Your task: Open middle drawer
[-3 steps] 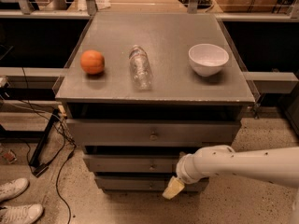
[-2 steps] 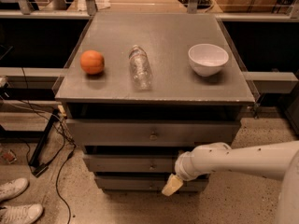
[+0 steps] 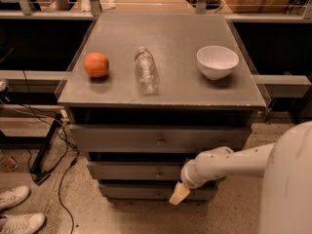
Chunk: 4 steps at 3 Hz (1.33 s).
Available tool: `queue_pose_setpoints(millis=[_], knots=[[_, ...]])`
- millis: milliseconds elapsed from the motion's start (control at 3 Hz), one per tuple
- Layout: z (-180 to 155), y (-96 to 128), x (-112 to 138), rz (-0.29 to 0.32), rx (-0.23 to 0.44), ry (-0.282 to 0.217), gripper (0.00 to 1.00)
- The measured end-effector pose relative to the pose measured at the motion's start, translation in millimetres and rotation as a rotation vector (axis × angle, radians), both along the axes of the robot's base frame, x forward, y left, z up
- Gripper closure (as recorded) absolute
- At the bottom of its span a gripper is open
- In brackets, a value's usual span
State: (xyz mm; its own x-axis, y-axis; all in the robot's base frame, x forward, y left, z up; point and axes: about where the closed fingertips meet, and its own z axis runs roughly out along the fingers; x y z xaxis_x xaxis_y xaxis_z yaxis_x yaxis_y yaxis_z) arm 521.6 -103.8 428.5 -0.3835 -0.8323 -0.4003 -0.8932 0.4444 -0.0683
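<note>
The grey cabinet (image 3: 161, 94) has three drawer fronts stacked below its top. The middle drawer (image 3: 136, 170) is the low second front and looks closed. I can make out its knob. The top drawer (image 3: 122, 138) above it shows a small round knob (image 3: 159, 143). My gripper (image 3: 179, 194) hangs from the white arm (image 3: 229, 162) that reaches in from the right. Its cream-coloured tip is in front of the lowest drawer (image 3: 131, 191), just below the middle drawer's lower edge and right of centre.
On the cabinet top lie an orange (image 3: 96, 65), a clear plastic bottle (image 3: 146, 69) on its side and a white bowl (image 3: 217, 61). Cables (image 3: 63, 165) and a black stand (image 3: 41, 160) are on the floor to the left. White shoes (image 3: 17, 208) are at the bottom left.
The gripper has stayed at nearly the same spot by the lower drawers. The white arm's body now fills more of the right edge.
</note>
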Motion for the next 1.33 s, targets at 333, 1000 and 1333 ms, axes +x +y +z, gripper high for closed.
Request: queue_pose_setpoints(millis=[333, 1000, 1333], knots=[[-13.2, 2.4, -1.8, 0.017, -0.026, 0.026, 0.00], [-13.0, -4.3, -20.8, 0.024, -0.041, 0.063, 0.00], [-6.2, -11.4, -44.3, 0.022, -0.033, 0.091, 0.00]])
